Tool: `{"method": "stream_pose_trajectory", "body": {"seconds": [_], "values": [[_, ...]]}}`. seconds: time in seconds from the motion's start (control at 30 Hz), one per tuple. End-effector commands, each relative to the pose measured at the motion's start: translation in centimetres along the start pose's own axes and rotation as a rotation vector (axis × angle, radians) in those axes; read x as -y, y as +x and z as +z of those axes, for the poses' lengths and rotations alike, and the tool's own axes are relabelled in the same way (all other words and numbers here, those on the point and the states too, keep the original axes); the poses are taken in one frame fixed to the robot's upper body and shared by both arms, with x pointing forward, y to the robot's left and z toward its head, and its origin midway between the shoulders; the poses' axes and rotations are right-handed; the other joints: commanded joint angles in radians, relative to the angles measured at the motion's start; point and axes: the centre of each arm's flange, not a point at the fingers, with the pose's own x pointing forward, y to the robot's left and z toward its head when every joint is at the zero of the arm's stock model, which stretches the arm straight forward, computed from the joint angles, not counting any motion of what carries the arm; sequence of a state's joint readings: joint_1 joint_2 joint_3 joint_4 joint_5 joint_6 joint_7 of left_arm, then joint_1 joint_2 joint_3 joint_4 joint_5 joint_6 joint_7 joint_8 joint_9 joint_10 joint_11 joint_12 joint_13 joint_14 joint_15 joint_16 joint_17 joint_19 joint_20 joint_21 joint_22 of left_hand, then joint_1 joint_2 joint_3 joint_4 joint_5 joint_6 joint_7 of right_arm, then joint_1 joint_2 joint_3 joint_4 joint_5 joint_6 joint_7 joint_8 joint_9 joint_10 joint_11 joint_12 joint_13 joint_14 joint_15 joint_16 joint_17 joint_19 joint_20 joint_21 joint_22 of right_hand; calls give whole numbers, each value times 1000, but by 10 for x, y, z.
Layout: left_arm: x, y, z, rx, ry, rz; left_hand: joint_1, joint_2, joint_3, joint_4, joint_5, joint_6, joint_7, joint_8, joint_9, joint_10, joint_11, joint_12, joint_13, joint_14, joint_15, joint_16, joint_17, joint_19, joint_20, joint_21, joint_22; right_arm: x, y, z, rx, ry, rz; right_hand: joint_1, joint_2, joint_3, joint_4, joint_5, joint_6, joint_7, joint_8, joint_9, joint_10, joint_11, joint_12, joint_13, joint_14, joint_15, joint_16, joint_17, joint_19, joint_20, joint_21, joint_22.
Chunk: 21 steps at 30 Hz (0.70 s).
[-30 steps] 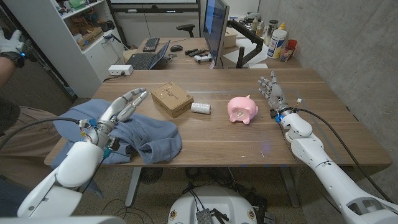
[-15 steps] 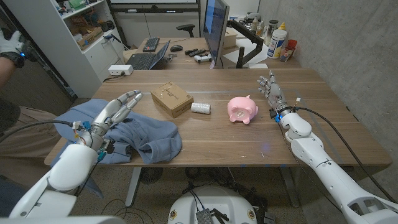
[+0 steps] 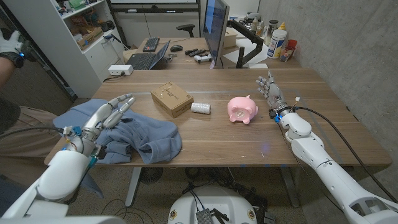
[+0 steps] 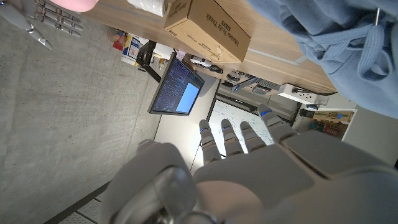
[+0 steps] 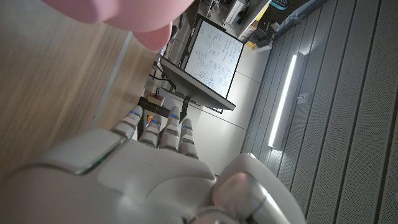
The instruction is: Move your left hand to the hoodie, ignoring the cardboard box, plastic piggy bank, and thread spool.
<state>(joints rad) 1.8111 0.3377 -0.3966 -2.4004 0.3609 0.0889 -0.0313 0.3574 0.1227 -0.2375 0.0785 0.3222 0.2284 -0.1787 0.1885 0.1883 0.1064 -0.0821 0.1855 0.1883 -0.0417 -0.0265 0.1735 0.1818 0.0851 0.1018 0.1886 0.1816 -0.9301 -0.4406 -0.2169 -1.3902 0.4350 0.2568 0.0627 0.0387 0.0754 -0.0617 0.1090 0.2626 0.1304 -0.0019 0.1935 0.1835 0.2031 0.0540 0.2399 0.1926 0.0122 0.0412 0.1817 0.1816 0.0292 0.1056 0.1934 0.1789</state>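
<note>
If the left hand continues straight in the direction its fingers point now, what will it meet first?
Probably the cardboard box. The left hand is over the hoodie, fingers aimed up and right toward the box. Height is unclear, so it might pass above it.

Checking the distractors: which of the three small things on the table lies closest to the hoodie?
The cardboard box, just past the hoodie's far edge; the thread spool and pink piggy bank lie farther right.
</note>
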Motion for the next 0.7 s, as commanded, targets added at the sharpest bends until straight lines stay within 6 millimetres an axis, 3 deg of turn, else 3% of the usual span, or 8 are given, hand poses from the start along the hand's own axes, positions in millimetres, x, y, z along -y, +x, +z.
{"method": "stream_pose_trajectory", "body": {"seconds": [0.03,0.7], "values": [[-12,-14,-1,-24,28,29,10,-1,0,-4,3,-1,-2,2,2,0,5,10,2,-10,2,8,1,-6,-1,7,3,-2,-2,0,0,-1,3,1,30,5,5,-3,0,-3,-1,3,-2,2,-4,2,-6,1,1,3,-4,-1,2,3],[-15,-12,-13,-47,35,26,11,-1,1,-5,3,-2,-3,3,2,-1,2,11,2,-14,2,9,1,-7,-1,8,3,-4,-4,2,3,-4,-9,1,30,6,5,-3,0,-2,-1,3,-3,2,-4,3,-7,3,2,3,-5,1,3,3]]}}
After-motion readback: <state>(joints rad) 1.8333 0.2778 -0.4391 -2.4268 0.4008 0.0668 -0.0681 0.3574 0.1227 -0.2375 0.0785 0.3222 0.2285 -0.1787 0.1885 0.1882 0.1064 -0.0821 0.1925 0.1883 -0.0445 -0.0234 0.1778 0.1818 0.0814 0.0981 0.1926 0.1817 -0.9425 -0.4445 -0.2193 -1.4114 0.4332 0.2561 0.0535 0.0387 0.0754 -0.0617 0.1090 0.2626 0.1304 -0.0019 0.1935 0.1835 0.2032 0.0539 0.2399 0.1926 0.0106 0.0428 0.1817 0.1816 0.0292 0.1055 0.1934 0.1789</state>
